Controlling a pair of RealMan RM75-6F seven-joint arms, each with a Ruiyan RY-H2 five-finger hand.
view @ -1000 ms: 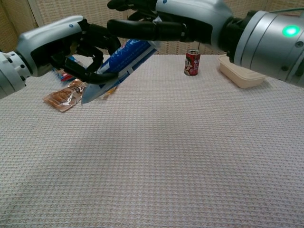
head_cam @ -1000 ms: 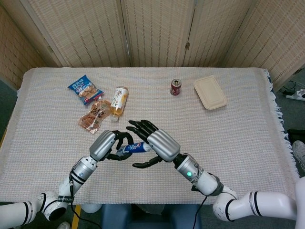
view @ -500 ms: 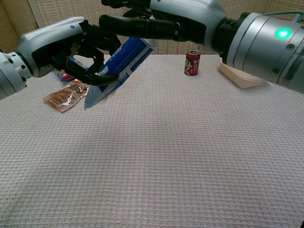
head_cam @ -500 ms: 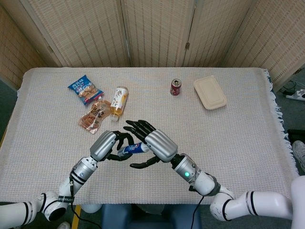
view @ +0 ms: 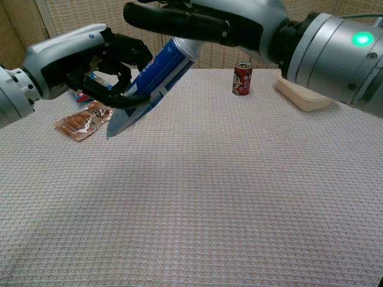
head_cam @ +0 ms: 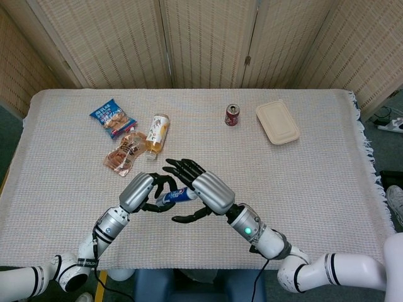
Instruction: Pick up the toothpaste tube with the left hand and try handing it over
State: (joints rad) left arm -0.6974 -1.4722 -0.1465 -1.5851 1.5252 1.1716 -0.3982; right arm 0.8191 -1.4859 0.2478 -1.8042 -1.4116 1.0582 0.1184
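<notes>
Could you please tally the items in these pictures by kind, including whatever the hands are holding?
Snack packets: 2, a blue crinkly one and a clear one with brown contents.
Drinks: 2, a small red can and a lying yellow-labelled bottle.
Beige lidded food box: 1.
Blue and white toothpaste tube, gripped by the left hand: 1.
Total: 6.

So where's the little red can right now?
The red can stands upright near the table's far edge in the head view, just left of the beige lidded box and well beyond both hands.
</notes>
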